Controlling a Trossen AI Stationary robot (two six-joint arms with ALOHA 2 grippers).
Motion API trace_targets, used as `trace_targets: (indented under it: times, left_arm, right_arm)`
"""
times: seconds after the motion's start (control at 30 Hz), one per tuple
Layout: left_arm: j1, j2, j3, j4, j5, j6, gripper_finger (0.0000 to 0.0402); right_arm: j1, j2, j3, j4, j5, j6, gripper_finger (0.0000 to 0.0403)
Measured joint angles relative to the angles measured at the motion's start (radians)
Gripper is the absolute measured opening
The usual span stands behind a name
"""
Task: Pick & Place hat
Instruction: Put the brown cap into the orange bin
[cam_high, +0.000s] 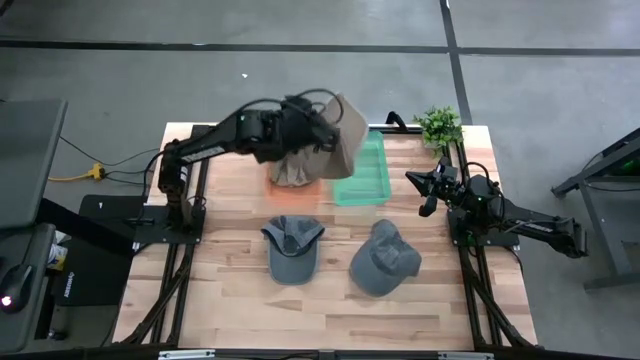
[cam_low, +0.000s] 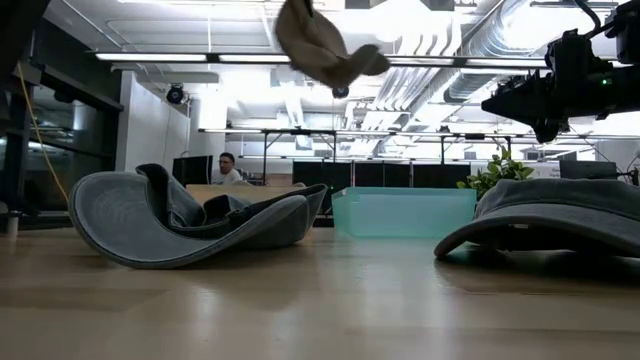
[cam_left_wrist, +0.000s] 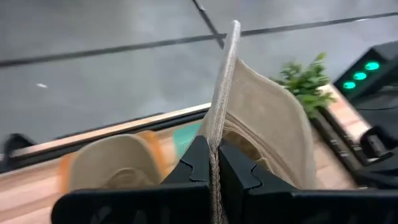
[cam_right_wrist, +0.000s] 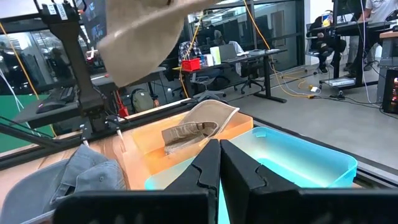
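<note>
Left gripper (cam_left_wrist: 214, 168) clamped tight on the brim of a tan fabric cap (cam_high: 335, 135), held high over the orange bin (cam_high: 295, 190) and teal plastic bin (cam_high: 362, 172); brim edge-on and upright in the wrist view only. Second tan cap (cam_right_wrist: 193, 127) inside the orange bin clear only from the right wrist. Right gripper (cam_high: 432, 185) shut, empty, beside the teal bin; held cap cut off atop the low view

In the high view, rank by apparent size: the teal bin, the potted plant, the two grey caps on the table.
1. Teal bin, partly hidden.
2. The two grey caps: alike, unranked.
3. Potted plant.
</note>
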Motion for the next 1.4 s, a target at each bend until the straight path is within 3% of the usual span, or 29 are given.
trace_targets:
  times: [0.4,0.57,1.07,1.4]
  left_arm:
    - [0.106,0.002,0.000,0.192,0.211,0.045,0.0000]
    - [0.104,0.002,0.000,0.305,0.313,0.068,0.0000]
    - [0.084,0.043,-0.002,0.531,0.452,0.120,0.0000]
    - [0.110,0.089,-0.035,0.701,0.611,0.166,0.0000]
  right_arm:
    - [0.000,0.000,0.000,0.000,0.000,0.000,0.0005]
    - [0.000,0.000,0.000,0.000,0.000,0.000,0.0005]
    - [0.000,0.000,0.000,0.000,0.000,0.000,0.0004]
    - [0.000,0.000,0.000,0.000,0.000,0.000,0.0005]
